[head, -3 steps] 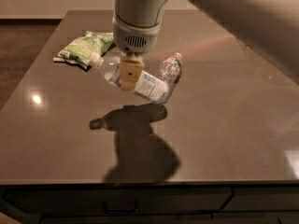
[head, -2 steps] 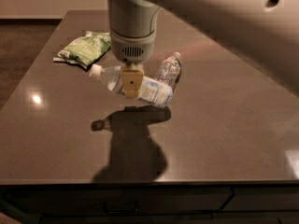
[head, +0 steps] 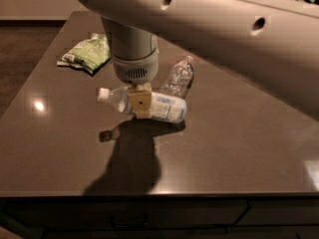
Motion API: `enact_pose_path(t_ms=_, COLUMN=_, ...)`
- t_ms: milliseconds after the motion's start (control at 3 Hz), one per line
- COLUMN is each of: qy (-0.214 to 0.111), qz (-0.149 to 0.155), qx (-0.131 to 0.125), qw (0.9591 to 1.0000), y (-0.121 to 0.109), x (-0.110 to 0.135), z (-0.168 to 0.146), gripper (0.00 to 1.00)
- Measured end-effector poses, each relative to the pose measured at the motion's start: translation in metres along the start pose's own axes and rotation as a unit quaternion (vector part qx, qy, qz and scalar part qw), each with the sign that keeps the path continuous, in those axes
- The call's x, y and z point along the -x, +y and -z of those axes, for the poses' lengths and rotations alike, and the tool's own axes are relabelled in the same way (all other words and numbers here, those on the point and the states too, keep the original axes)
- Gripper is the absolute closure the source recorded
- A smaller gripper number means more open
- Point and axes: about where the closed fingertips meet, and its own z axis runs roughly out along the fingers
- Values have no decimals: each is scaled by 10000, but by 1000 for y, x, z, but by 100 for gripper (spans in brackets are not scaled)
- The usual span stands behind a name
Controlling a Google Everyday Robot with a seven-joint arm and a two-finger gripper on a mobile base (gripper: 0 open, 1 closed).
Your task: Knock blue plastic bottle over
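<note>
The blue plastic bottle (head: pixel 167 108) is clear, with a white cap at the left and a blue-and-white label. It is on its side, nearly level, with the cap end raised above the dark table (head: pixel 239 143). My gripper (head: pixel 141 101) comes straight down from above and is starting to open at the bottle's middle. One tan finger (head: pixel 141 103) shows in front of the bottle; the other is hidden behind it. The bottle's base end sits low, close to the table.
A smaller clear ridged bottle (head: pixel 178 77) with a label near its neck lies just behind the blue one, to its right. A green snack bag (head: pixel 87 54) lies at the back left. My large arm (head: pixel 224 29) spans the top of the view. The table's front edge (head: pixel 159 194) is near.
The gripper and the bottle have come down together towards the table and the bottle has levelled out. The small bottle and the green bag have not moved.
</note>
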Motion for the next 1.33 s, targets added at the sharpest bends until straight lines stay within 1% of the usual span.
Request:
enact_pose_path(t_ms=333, qy=130, qz=49, qx=83, qw=9999, y=7, x=0, z=-12, gripper=63)
enact_pose_path(t_ms=1000, qy=216, qz=75, qx=248, qw=9994, y=16, x=0, z=-33, gripper=16)
enact_pose_path(t_ms=1333, qy=195, qz=79, qx=222, qw=9995, y=15, x=1, z=-34, gripper=0)
